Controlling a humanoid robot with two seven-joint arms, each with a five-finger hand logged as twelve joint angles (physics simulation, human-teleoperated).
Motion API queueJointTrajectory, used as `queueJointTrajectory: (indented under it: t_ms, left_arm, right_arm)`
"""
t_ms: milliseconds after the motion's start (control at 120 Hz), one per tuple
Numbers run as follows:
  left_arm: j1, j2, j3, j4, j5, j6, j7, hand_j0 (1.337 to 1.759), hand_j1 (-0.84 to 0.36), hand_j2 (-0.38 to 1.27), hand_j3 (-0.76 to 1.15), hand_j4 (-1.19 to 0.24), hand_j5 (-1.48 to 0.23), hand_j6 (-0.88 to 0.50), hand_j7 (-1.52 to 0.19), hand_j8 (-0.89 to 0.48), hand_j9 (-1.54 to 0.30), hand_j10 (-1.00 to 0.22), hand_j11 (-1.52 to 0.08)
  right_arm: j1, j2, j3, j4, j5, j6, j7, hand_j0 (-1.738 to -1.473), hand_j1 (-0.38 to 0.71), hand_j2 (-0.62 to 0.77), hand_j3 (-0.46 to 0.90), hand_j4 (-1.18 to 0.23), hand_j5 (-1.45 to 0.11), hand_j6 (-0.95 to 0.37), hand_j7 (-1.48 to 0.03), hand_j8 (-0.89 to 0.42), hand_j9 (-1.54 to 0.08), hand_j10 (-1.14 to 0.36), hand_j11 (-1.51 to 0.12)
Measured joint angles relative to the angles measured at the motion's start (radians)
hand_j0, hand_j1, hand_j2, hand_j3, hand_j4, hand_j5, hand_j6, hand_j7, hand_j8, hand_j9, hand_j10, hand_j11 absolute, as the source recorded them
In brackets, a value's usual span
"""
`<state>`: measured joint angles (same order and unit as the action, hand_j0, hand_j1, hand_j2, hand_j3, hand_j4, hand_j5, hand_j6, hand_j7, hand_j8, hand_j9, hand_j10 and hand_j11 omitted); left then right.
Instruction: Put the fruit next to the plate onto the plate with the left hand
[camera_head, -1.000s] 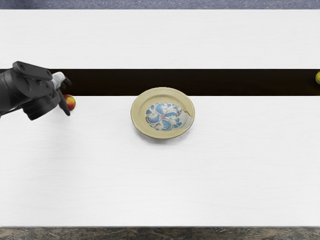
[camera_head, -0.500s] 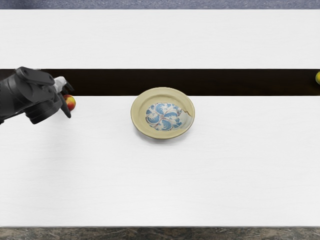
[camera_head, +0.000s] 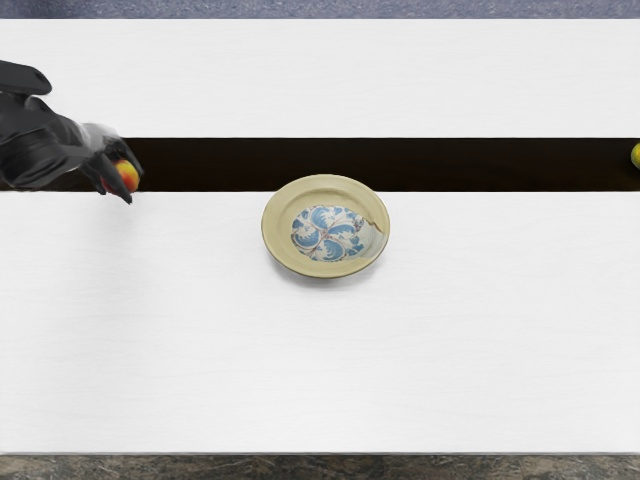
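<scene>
at the far left the left hand (camera_head: 92, 163) is grasping the fruit (camera_head: 127, 176), its dark fingers curling round it by the edge of the gap (camera_head: 450, 165) in the tabletop (camera_head: 320, 350). the pickup is looking done. the plate (camera_head: 276, 212) is sitting empty at mid-tabletop, well apart to the right, so carrying the fruit across and letting go are both left. a second fruit (camera_head: 636, 155) is peeking in at the right edge.
</scene>
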<state>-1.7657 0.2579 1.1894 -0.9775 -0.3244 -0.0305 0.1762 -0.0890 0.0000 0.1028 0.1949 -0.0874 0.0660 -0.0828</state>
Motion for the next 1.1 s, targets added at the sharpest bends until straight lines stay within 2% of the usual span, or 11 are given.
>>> queueJointTrajectory:
  t_ms: [25, 142, 233, 383, 450, 650, 692, 842, 1000, 1033, 1100]
  left_arm:
    - [-0.008, 0.013, -0.012, -0.002, 0.0, -0.059, 0.0, 1.651, -0.42, 0.35, 0.0, -0.54, -1.05, -0.22, -1.07, -0.28, -1.07, -0.77, -1.04]
    - [-0.078, 0.083, -0.081, -0.006, -0.012, -0.365, -0.001, 1.649, -0.44, 0.37, 0.0, -0.5, -1.14, -0.18, -1.13, -0.25, -1.11, -0.78, -1.09]
    - [-0.082, 0.083, -0.183, -0.005, -0.025, -0.492, -0.005, 1.648, -0.46, 0.36, 0.0, -0.47, -1.17, -0.15, -1.15, -0.22, -1.13, -0.79, -1.12]
    - [-0.078, 0.061, -0.375, 0.008, -0.025, -0.562, -0.002, 1.648, -0.48, 0.37, 0.0, -0.44, -1.21, -0.13, -1.17, -0.2, -1.15, -0.78, -1.14]
    - [-0.041, 0.008, -0.44, 0.033, -0.022, -0.572, 0.0, 1.647, -0.47, 0.37, 0.0, -0.45, -1.21, -0.13, -1.18, -0.21, -1.16, -0.76, -1.15]
    - [0.013, -0.051, -0.535, 0.085, 0.003, -0.581, 0.002, 1.646, -0.46, 0.34, 0.0, -0.45, -1.2, -0.14, -1.17, -0.22, -1.16, -0.8, -1.16]
    - [0.015, -0.052, -0.542, 0.088, 0.006, -0.58, 0.0, 1.648, -0.4, 0.32, 0.0, -0.49, -1.08, -0.17, -1.05, -0.25, -1.05, -0.72, -1.04]
    - [0.037, -0.054, -0.55, 0.094, 0.011, -0.54, -0.002, 1.653, -0.06, 0.16, 0.0, -0.27, -0.57, -0.12, -0.56, -0.16, -0.56, -0.37, -0.55]
    - [0.041, -0.044, -0.547, 0.095, 0.023, -0.521, -0.003, 1.656, 0.15, 0.08, 0.0, -0.13, -0.28, -0.06, -0.27, -0.08, -0.27, -0.18, -0.27]
    - [0.039, -0.009, -0.543, 0.095, 0.024, -0.521, -0.003, 1.656, 0.18, 0.06, 0.0, -0.11, -0.24, -0.06, -0.23, -0.07, -0.23, -0.16, -0.23]
    - [0.042, 0.163, -0.496, 0.094, 0.026, -0.547, -0.002, 1.657, 0.22, 0.05, 0.0, -0.08, -0.17, -0.04, -0.17, -0.05, -0.17, -0.11, -0.17]
  right_arm:
    - [0.0, 0.0, 0.0, 0.0, 0.0, 0.0, 0.0, -1.658, -0.33, 0.0, 0.0, -0.02, -0.02, -0.02, -0.02, -0.02, -0.02, -0.02, -0.02]
    - [0.0, 0.0, 0.0, 0.0, 0.0, 0.0, 0.0, -1.658, -0.33, 0.0, 0.0, -0.02, -0.02, -0.02, -0.02, -0.02, -0.02, -0.02, -0.02]
    - [0.0, 0.0, 0.0, 0.0, 0.0, 0.0, 0.0, -1.658, -0.33, 0.0, 0.0, -0.02, -0.02, -0.02, -0.02, -0.02, -0.02, -0.02, -0.02]
    - [0.0, 0.0, 0.0, 0.0, 0.0, 0.0, 0.0, -1.658, -0.33, 0.0, 0.0, -0.02, -0.02, -0.02, -0.02, -0.02, -0.02, -0.02, -0.02]
    - [0.0, 0.0, 0.0, 0.0, 0.0, 0.0, 0.0, -1.658, -0.33, 0.0, 0.0, -0.02, -0.02, -0.02, -0.02, -0.02, -0.02, -0.02, -0.02]
    - [0.0, 0.0, 0.0, 0.001, 0.0, 0.0, 0.0, -1.658, -0.33, 0.0, 0.0, -0.02, -0.02, -0.02, -0.02, -0.02, -0.02, -0.02, -0.02]
    - [0.0, 0.0, 0.0, 0.0, 0.0, 0.0, 0.0, -1.658, -0.33, 0.0, 0.0, -0.02, -0.02, -0.02, -0.02, -0.02, -0.02, -0.02, -0.02]
    - [0.0, 0.0, 0.0, 0.0, 0.0, 0.0, 0.0, -1.658, -0.33, 0.0, 0.0, -0.02, -0.02, -0.02, -0.02, -0.02, -0.02, -0.02, -0.02]
    - [0.0, 0.0, 0.0, 0.0, 0.0, 0.0, 0.0, -1.658, -0.33, 0.0, 0.0, -0.02, -0.02, -0.02, -0.02, -0.02, -0.02, -0.02, -0.02]
    - [0.0, 0.0, 0.0, 0.0, 0.0, 0.0, 0.0, -1.658, -0.33, 0.0, 0.0, -0.02, -0.02, -0.02, -0.02, -0.02, -0.02, -0.02, -0.02]
    - [0.0, 0.0, 0.0, 0.0, 0.0, 0.0, 0.0, -1.658, -0.33, 0.0, 0.0, -0.02, -0.02, -0.02, -0.02, -0.02, -0.02, -0.02, -0.02]
